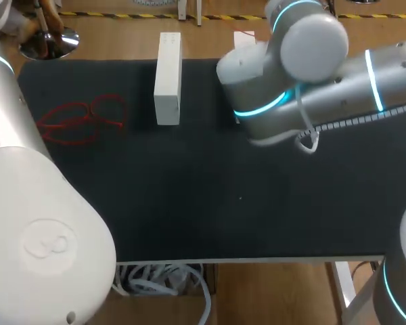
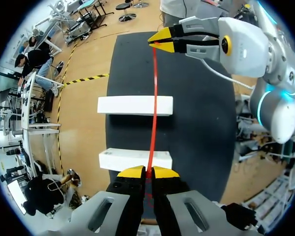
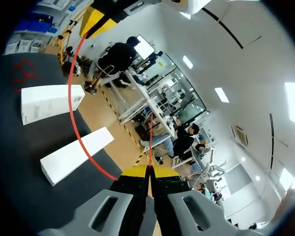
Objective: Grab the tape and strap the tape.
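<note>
**Inspector:** Location of the tape [image 2: 154, 93]?

**Examiner:** It is strung as one red line between the two grippers, above the black table [image 1: 189, 196]. In the left wrist view it crosses over both boxes. Whether it touches their tops cannot be determined.

**Inspector:** Gripper condition?

**Examiner:** The left gripper [image 2: 145, 170] has its yellow tips pressed together on one end of the tape. The right gripper [image 2: 156, 42] is likewise clamped on the other end, out past the farther box. In the right wrist view the strap bows in an arc between them.

**Inspector:** Containers?

**Examiner:** There are two. The nearer white box [image 2: 135, 160] and the farther white box [image 2: 135, 105] lie flat and side by side on the table, with a gap between them. Both are closed (contents not visible).

**Inspector:** Other items?

**Examiner:** A tangle of loose red loops [image 1: 81, 120] lies on the table beside the boxes, clear of both grippers
</note>
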Tool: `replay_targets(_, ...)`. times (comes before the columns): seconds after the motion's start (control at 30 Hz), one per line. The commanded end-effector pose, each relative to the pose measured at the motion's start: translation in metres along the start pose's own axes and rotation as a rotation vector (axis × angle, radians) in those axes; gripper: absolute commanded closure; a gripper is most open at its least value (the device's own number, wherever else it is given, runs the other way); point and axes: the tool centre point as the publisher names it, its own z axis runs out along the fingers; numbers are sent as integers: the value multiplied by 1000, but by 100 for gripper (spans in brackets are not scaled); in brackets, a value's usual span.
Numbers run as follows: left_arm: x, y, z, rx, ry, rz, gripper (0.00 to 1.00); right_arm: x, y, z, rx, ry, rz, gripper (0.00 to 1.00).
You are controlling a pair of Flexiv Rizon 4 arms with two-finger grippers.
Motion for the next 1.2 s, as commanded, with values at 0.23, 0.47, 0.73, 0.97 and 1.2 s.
replay_targets(0.23, 0, -1, -1, -5, 3, -2, 100, 2, 1, 1, -8, -13, 59, 100)
replay_targets(0.47, 0, -1, -1, -5, 3, -2, 100, 2, 1, 1, -8, -13, 59, 100)
replay_targets(0.73, 0, -1, -1, -5, 3, -2, 100, 2, 1, 1, -8, -13, 59, 100)
replay_targets(0.97, 0, -1, -1, -5, 3, -2, 100, 1, 9, 2, -3, -30, 26, 100)
replay_targets(1.2, 0, -1, -1, -5, 3, -2, 100, 0, 26, 4, 2, -108, -74, 100)
